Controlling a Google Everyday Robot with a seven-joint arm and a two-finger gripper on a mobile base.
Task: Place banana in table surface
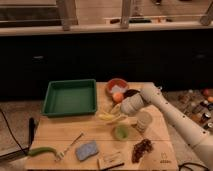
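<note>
The banana (111, 118), short and pale yellow, is on the light wooden table surface (60, 132) just right of the green tray's near right corner. My gripper (119, 110) is at the end of the white arm (170, 112) that reaches in from the right. It is low over the right end of the banana. I cannot tell whether it is touching the banana or has hold of it.
A green tray (70, 97) stands at the back left. A red bowl (117, 84), an orange (118, 96) and a dark round item (132, 93) are behind the gripper. A white cup (144, 120), a yellow-green cup (121, 132), a blue sponge (88, 150), a fork (70, 146), a green vegetable (42, 151) and a brown snack (142, 149) lie in front.
</note>
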